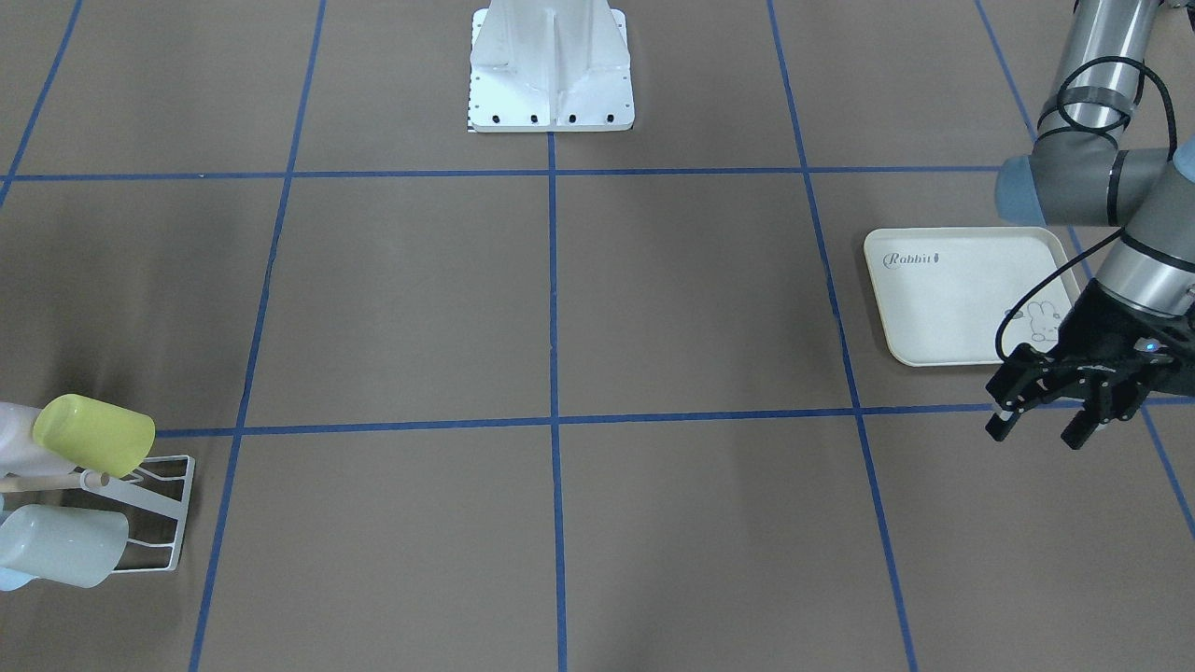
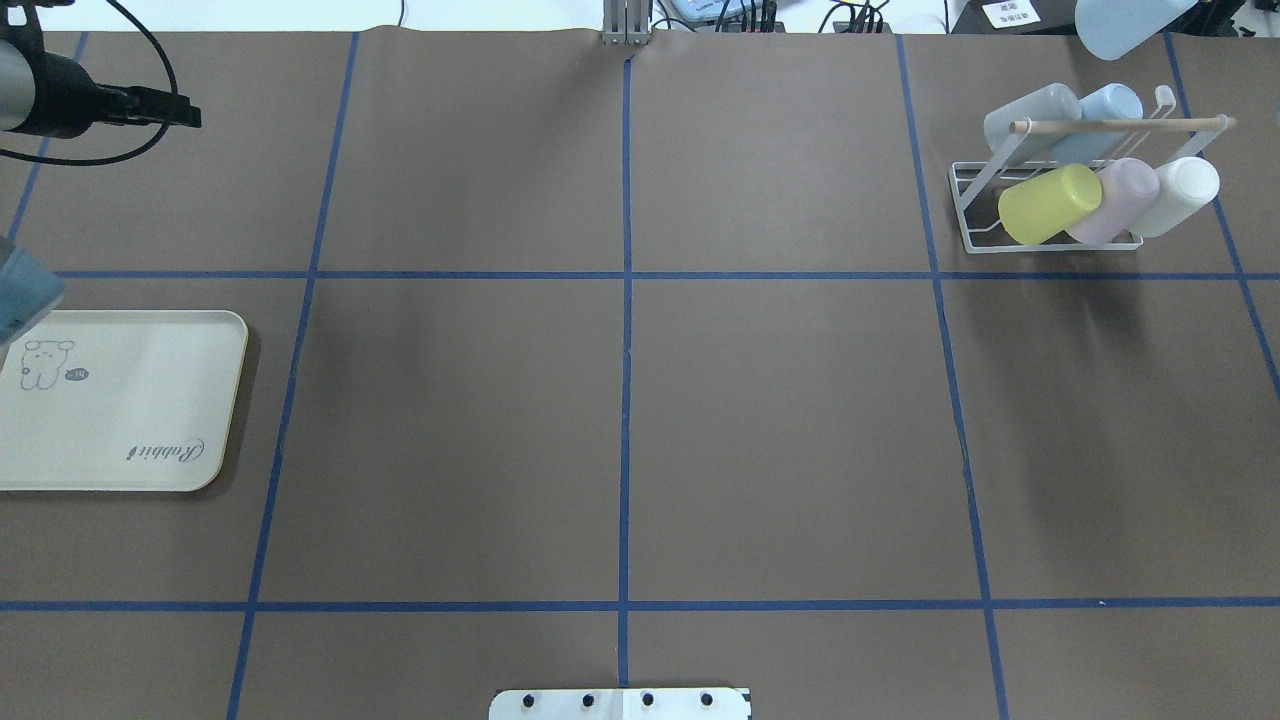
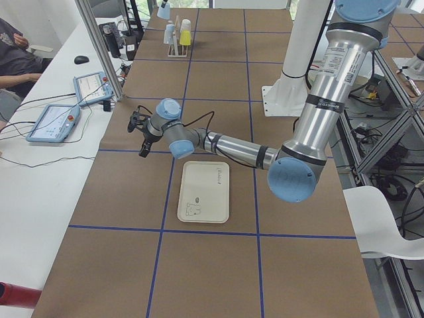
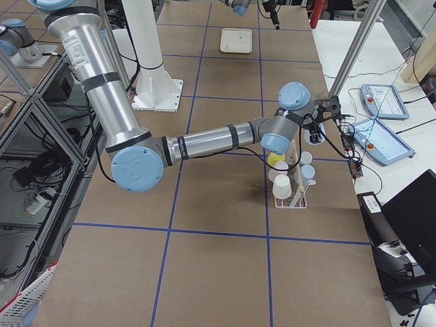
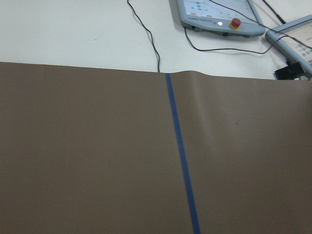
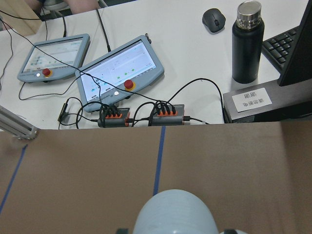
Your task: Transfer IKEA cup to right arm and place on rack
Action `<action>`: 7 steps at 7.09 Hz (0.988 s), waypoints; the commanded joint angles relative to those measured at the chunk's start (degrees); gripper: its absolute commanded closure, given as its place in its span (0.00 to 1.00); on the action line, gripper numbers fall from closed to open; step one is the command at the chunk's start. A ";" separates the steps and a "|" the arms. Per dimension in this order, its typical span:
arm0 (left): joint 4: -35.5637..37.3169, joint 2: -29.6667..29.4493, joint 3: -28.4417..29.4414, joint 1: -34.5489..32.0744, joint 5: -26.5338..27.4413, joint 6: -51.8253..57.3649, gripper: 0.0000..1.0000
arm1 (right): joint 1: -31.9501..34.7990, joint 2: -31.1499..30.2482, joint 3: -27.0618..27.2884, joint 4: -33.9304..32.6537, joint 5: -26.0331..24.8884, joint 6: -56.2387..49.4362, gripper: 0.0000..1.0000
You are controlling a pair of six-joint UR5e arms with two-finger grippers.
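Observation:
My right gripper [image 4: 323, 116] is shut on a pale blue IKEA cup [image 6: 175, 214], which fills the bottom of the right wrist view. The same cup [image 2: 1130, 25] shows at the far right table edge in the overhead view, just beyond the rack. The white wire rack [image 2: 975, 215] with its wooden dowel [image 2: 1120, 125] holds several cups, among them a yellow one [image 2: 1048, 203]. The rack also shows in the front view [image 1: 159, 513]. My left gripper [image 1: 1055, 415] is open and empty, in the air just in front of the cream tray.
The cream rabbit-print tray [image 2: 120, 400] lies empty on the left side under my left arm. The white robot base [image 1: 551, 70] stands at the table's middle edge. Teach pendants and cables [image 6: 122, 68] lie on the white desk past the far edge.

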 commanded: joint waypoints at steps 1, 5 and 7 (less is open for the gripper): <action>10.15 0.26 -3.87 -0.14 0.51 1.99 0.00 | 1.99 4.34 -3.29 -16.44 0.91 -17.83 0.72; 19.42 2.26 -8.36 0.29 -2.13 2.25 0.00 | 3.05 4.62 -12.61 -19.75 4.69 -27.56 0.72; 19.42 2.90 -9.51 0.29 -2.04 2.25 0.00 | 2.97 6.54 -15.76 -19.76 4.60 -28.10 0.72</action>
